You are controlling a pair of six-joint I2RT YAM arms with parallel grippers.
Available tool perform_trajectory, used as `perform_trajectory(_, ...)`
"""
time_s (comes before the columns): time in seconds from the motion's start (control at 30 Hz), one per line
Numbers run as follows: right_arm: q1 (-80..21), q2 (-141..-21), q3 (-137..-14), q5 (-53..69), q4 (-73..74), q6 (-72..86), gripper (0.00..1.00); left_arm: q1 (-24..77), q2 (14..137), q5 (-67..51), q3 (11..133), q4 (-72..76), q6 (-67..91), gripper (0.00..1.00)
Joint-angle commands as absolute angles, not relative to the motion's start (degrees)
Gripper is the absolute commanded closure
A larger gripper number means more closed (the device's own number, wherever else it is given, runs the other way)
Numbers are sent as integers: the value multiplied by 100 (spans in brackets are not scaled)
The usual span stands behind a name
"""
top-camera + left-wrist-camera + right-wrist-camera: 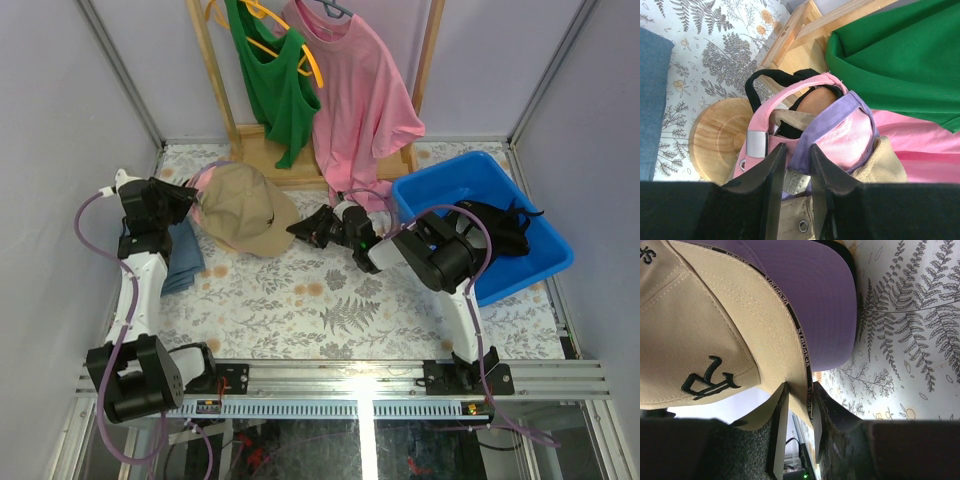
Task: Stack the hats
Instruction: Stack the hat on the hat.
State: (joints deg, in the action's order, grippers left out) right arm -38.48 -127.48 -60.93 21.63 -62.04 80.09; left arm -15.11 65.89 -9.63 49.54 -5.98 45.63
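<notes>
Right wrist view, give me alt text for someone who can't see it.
A tan cap with a black embroidered emblem, its brim edge gripped between the tool's two dark fingers. A lavender brim shows behind it, with fern-print tablecloth beyond.

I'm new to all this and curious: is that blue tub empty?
Not empty: a black item, likely a hat, lies inside the blue tub.
</notes>
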Motion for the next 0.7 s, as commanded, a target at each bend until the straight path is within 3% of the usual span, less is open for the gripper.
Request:
perform_trajectory(0.0, -3762, -12442, -5784, 1988, -6042, 7734, 79, -1653, 6456, -597, 4570, -1560, 4494, 74)
perform_trajectory(0.27, -3762, -12190, -5468, 2399, -7604, 8213, 86, -1648, 5910, -778, 4734, -1607, 4639, 62)
perform_trajectory(0.67, -3753, -12192, -5608, 2907, -9244, 9367, 90, -1656, 5516, -922, 4856, -1731, 4758, 60)
